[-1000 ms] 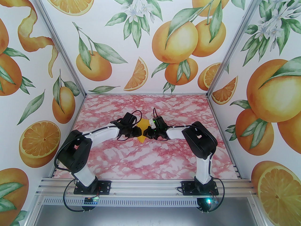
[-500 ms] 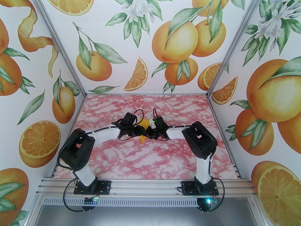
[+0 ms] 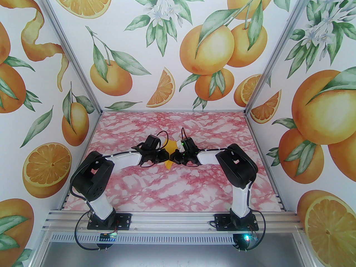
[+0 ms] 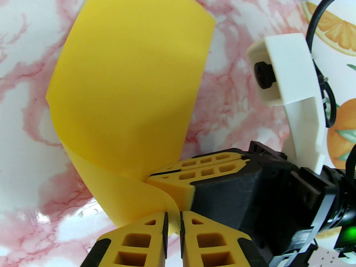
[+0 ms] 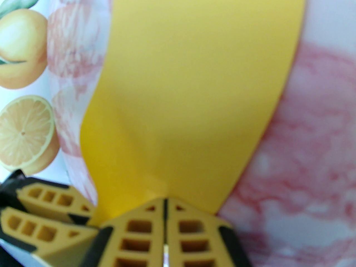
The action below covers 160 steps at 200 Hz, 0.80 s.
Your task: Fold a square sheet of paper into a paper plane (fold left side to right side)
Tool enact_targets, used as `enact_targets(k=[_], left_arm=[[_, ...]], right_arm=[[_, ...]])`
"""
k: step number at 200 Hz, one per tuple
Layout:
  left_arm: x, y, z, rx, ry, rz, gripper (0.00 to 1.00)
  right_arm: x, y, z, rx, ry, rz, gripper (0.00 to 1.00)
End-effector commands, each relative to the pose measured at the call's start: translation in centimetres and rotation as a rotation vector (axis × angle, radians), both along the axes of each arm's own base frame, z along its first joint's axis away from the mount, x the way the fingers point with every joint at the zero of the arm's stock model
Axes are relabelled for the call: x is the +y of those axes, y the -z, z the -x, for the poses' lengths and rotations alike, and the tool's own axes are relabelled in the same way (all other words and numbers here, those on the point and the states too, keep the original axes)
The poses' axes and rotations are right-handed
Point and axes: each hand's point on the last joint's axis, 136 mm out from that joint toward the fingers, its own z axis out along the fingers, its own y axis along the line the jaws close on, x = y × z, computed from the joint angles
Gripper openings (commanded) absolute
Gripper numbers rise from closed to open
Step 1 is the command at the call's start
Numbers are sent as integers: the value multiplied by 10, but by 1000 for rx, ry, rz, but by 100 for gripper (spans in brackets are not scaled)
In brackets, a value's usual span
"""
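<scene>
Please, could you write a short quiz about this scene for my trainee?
1. True or false: the paper lies flat on the table.
2. Which pinches the paper? A) left end effector only B) right end effector only C) both
3. Fill in: the paper's colour is ____.
Key: 1 false, it is curled; 2 B; 3 yellow.

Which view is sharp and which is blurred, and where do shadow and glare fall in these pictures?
Top view: sharp and evenly lit, but the paper is small and partly covered. Left wrist view: sharp, with a soft shadow across the paper's middle and small glare spots on the table. Right wrist view: soft all over; paper, table and right end effector are out of focus.
</scene>
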Motion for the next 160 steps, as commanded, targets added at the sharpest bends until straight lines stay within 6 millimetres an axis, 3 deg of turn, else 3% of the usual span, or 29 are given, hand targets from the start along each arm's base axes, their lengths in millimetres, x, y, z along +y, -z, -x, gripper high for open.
enact_targets(k=[1,33,62,72,108,120,160], left_arm=[[-2,0,-2,-12,-7,53,31],[0,0,-3,-15,-28,101,35],[2,-1,-3,-21,-37,115,33],[2,-2,-4,-22,-38,117,23],[4,-1,-3,-21,-44,116,11],[5,-1,-3,-21,-45,111,1],[5,-1,-3,-21,-50,119,0]], right_arm=[[-16,14,10,44,15,63,7],[-16,15,9,44,14,62,7],[-16,15,10,45,13,63,7],[-17,15,9,45,14,64,7],[-17,14,8,42,18,63,7],[-17,12,8,38,18,61,7],[-23,-1,0,13,49,30,7]])
